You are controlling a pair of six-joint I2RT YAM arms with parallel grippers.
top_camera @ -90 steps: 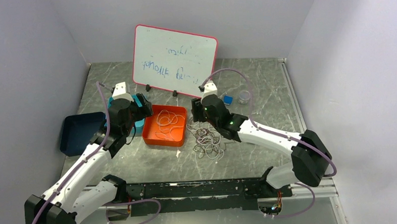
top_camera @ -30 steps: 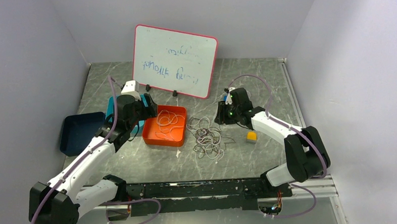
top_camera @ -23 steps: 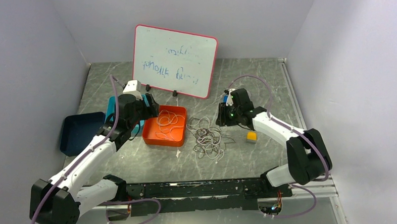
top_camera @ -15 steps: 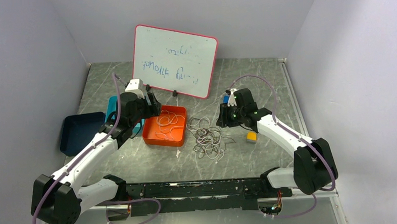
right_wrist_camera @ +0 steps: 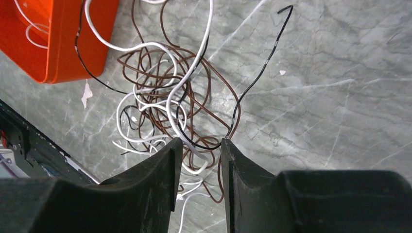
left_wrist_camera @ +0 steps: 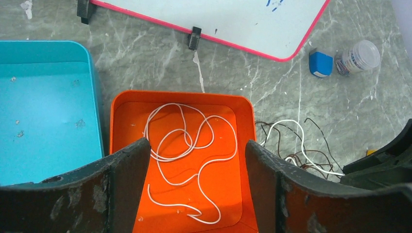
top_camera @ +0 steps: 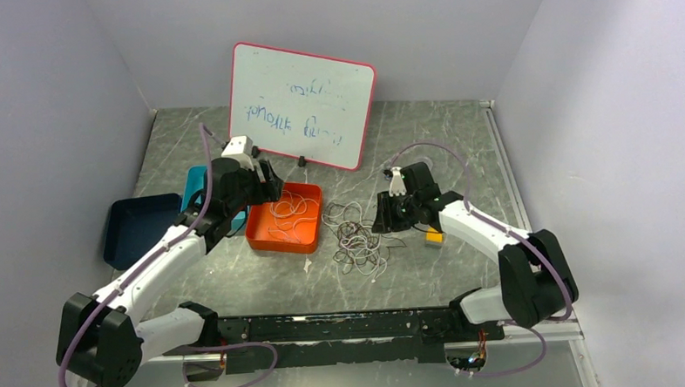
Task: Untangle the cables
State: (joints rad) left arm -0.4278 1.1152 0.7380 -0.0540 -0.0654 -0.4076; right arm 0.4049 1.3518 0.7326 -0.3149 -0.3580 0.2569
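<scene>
Over the last second the right gripper (top_camera: 382, 218) has been coming down and inward from beside the yellow block (top_camera: 433, 236), and it is now hanging at the right edge of the tangle, while the left gripper (top_camera: 269, 181) has been drifting from above the teal tray (top_camera: 195, 177) to the far left corner of the orange tray (top_camera: 280, 242). Nearest the arm bases, the cables (top_camera: 358, 236) are lying in a loose knot of white, brown and black loops on the marble table (top_camera: 459, 136), just right of the orange tray. In the right wrist view the right gripper (right_wrist_camera: 200, 141) is standing with only a narrow gap between its jaws, straddling white and brown strands at the knot's edge without pinching them; a black strand and a white one are crossing the orange tray's rim. To the left, the dark blue tray (top_camera: 136, 229) is sitting beside the teal one. In the left wrist view the left gripper (left_wrist_camera: 197, 145) is spread wide and holding nothing, hovering over the orange tray (left_wrist_camera: 182, 94), where a single white cable (left_wrist_camera: 194, 159) is lying in curls, apart from the knot. Farther back, the whiteboard (top_camera: 302, 104) is standing on its clips, with a blue block (left_wrist_camera: 320, 63) and a clear jar (left_wrist_camera: 359, 56) close together to its right.
</scene>
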